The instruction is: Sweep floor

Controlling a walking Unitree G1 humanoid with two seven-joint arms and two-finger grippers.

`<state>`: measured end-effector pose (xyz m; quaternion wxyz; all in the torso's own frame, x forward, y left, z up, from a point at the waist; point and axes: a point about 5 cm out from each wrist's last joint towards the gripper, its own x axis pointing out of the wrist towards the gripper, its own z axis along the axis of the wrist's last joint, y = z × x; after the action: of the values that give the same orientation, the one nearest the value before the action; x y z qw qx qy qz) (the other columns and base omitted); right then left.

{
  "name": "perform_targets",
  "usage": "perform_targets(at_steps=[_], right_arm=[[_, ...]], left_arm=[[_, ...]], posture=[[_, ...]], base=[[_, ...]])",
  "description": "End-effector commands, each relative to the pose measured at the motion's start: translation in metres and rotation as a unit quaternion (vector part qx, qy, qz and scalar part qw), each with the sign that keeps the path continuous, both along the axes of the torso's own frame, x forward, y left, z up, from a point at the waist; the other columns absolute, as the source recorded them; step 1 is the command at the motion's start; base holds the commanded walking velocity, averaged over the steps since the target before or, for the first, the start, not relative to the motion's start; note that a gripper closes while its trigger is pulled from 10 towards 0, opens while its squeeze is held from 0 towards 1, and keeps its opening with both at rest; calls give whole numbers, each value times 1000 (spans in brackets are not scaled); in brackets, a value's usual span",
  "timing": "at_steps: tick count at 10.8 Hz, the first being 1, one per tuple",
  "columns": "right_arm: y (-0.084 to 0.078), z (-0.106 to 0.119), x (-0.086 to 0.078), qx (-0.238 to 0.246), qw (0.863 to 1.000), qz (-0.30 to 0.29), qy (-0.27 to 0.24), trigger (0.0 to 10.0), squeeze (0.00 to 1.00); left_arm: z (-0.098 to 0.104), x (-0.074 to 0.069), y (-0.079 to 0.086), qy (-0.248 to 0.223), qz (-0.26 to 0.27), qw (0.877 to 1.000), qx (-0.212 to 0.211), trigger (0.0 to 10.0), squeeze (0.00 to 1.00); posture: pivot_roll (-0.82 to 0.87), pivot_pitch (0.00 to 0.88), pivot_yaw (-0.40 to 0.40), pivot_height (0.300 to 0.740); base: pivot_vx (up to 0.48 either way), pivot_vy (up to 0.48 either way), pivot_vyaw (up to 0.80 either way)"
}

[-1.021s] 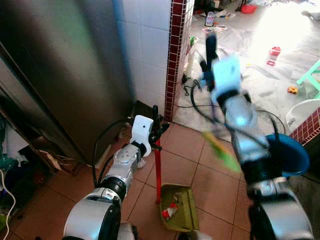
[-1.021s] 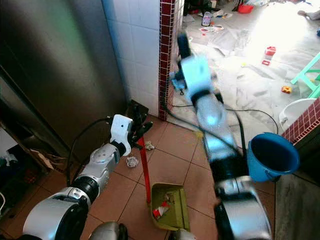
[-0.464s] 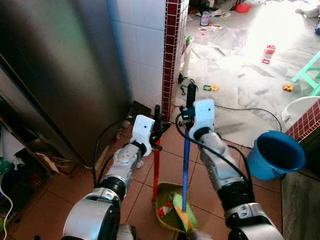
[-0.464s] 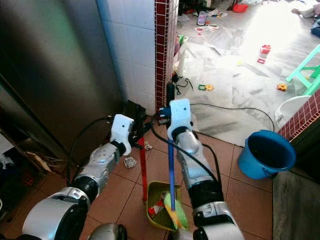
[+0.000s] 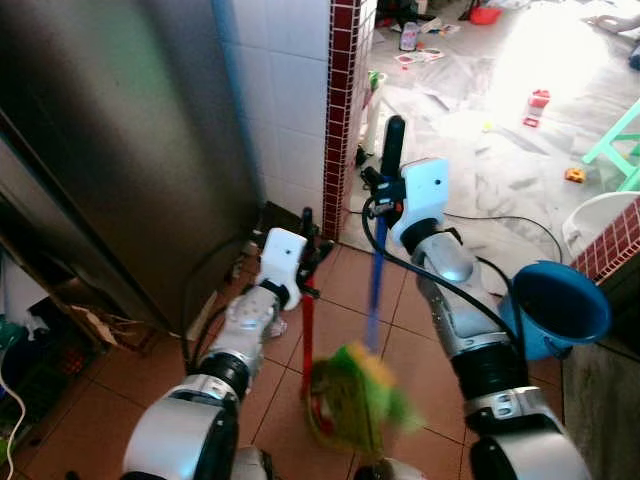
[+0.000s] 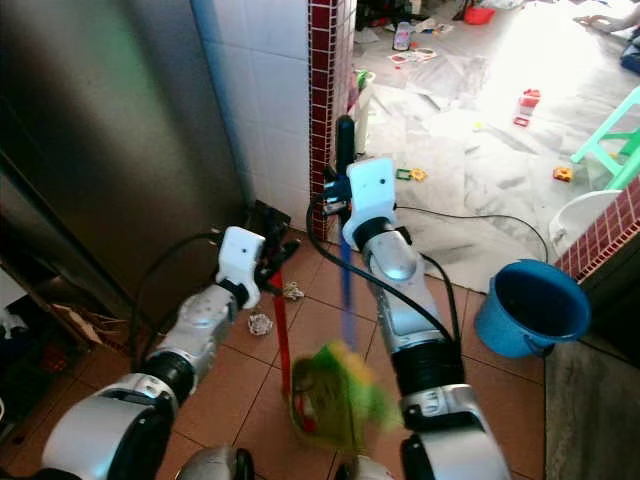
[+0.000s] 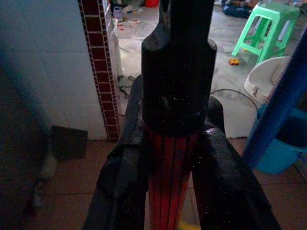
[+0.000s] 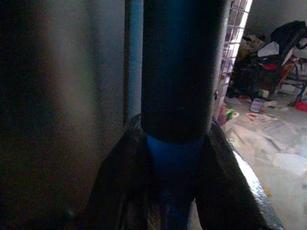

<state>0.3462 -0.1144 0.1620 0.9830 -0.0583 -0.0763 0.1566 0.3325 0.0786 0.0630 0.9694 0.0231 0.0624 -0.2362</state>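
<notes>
My left gripper [image 5: 311,256] is shut on the upright red handle [image 5: 306,330] of a green dustpan [image 6: 318,405] that rests on the terracotta floor tiles. In the left wrist view the red handle [image 7: 170,163] sits between the black fingers [image 7: 120,182] under its black cap. My right gripper [image 5: 384,188] is shut on a blue broom handle [image 5: 377,285] just below its black grip [image 5: 393,140]. The broom's green-yellow head [image 5: 375,385] is blurred over the dustpan. Two crumpled paper scraps [image 6: 262,323] lie on the tiles on either side of the red handle.
A steel fridge [image 5: 110,150] and a white tiled wall with a red tile edge [image 5: 340,110] stand close on the left. A blue bucket [image 5: 560,305] sits at the right by a low red-tiled wall [image 5: 615,250]. Cables, toys and a green stool [image 5: 622,150] lie farther ahead.
The right arm swung the broom down from high into the dustpan, then drew it back; its head now blurs above the pan. The left gripper kept the red handle still.
</notes>
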Motion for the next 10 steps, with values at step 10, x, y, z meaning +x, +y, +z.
perform_targets(at_steps=[10], right_arm=[[-31,-30,-11,19,991,-133,18,10000,0]], left_arm=[[21,-6,48,-78,37,996,-21,10000,0]], posture=[[-36,0,12,740]], base=[[0,0,-80]])
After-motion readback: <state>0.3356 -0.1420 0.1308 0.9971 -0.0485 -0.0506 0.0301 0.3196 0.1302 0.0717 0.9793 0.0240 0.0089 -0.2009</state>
